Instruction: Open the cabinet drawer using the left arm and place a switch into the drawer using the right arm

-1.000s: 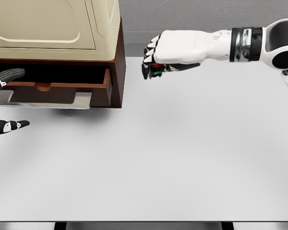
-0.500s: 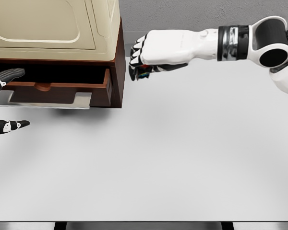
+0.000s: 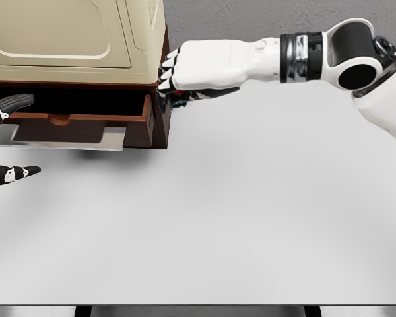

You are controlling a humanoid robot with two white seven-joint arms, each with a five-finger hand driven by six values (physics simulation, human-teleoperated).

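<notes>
Right hand [image 3: 185, 76] clenched around the switch [image 3: 179, 102], knuckles toward the cabinet [image 3: 72, 39], forearm reaching in level from the right edge of the view. Only a sliver of the switch shows beneath the curled fingers [image 3: 168, 79]: dark, with small green and blue flecks; its long axis and facing cannot be told, too much of it is hidden in the fist. The held switch sits in the air just beside the cabinet's right front corner, about level with the top of the drawer opening, outside the drawer [image 3: 79, 122]. The brown side wall of the cabinet stands between the fist and the drawer's interior. Drawer is pulled out toward the tabletop's near side, brown front with a small knob [image 3: 61, 119], a pale grey panel [image 3: 66, 137] showing along its lower front. Cabinet upper body cream, with a rounded raised panel; it occupies the far-left corner of the tabletop [image 3: 237, 211]. Left hand [image 3: 3, 139] at the left edge of the view, beside the drawer's left end, fingers spread and holding nothing, one black fingertip up by the drawer rim, another lower over the tabletop. Tabletop white, smooth, with a dark near edge. Grey wall behind.
</notes>
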